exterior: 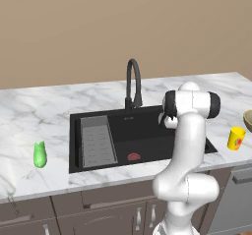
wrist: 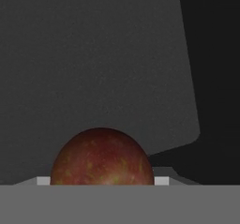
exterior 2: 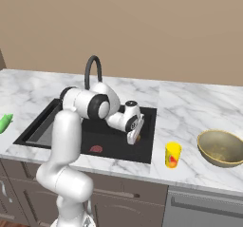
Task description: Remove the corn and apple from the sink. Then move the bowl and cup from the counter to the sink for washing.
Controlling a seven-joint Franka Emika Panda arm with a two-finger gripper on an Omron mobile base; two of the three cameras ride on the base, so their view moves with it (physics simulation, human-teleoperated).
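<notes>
Closely framed in the hand view, the apple (wrist: 102,156) is seated between the jaws, which look clamped on it inside the sink (exterior 2: 147,147). A straight lift clear of the rim is advised before swinging to the bench (exterior: 29,111), where the corn (exterior: 40,155) lies. Farther right, cup (exterior 2: 172,155) and bowl (exterior 2: 221,147) wait.
</notes>
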